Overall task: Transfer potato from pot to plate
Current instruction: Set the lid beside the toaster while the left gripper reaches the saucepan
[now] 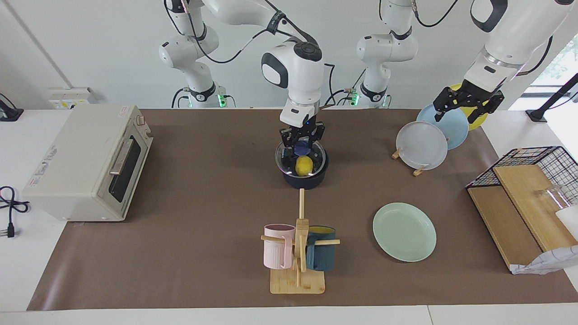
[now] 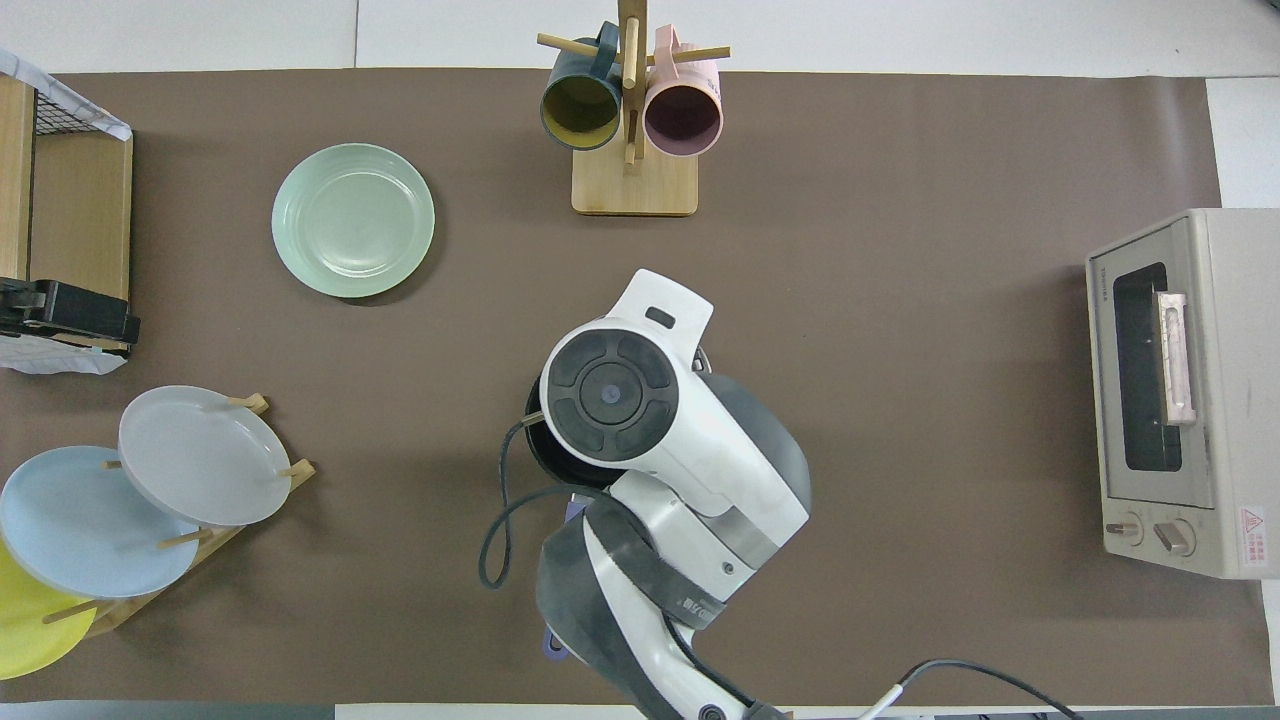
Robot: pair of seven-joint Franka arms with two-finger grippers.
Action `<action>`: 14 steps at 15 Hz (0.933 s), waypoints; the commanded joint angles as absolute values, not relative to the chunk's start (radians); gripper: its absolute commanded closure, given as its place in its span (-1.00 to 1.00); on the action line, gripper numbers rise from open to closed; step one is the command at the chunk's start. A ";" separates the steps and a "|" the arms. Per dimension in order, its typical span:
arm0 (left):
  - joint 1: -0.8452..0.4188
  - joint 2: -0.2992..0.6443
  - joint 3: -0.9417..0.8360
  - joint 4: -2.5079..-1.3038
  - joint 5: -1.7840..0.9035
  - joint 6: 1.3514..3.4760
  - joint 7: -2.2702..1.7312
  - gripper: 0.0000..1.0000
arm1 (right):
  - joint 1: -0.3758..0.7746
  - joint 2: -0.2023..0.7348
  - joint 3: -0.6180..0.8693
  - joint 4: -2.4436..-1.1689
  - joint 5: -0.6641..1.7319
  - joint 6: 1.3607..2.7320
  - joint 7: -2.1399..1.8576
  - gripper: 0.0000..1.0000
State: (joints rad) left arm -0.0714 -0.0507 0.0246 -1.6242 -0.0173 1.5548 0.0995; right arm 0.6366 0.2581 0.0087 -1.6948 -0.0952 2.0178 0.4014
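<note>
Facing view: right claw (image 1: 301, 143) is gripping the blue knob (image 1: 302, 146) of the glass lid (image 1: 300, 157), fingertips closed on it, holding the lid just above the pot (image 1: 305, 180). Potato (image 1: 304, 165) is sitting inside the pot, showing through the glass. Plate (image 1: 404, 231) is lying on the desk (image 1: 203, 203), toward the left arm's end. Left claw (image 1: 468, 104) is hanging over the plate rack (image 1: 417, 170), fingers spread wide, holding nothing.

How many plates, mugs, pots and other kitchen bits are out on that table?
Plates: 4 (mint-green, grey-white, light blue, yellow)
Mugs: 2 (pink, dark teal)
Pot: 1
Glass lid: 1
Potato: 1
Toaster oven: 1
Total: 10
</note>
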 commanded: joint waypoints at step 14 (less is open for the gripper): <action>-0.492 -0.077 0.011 -1.764 -0.104 1.787 -0.337 -1.00 | 0.077 0.135 0.018 -2.143 -0.089 2.360 -0.301 0.27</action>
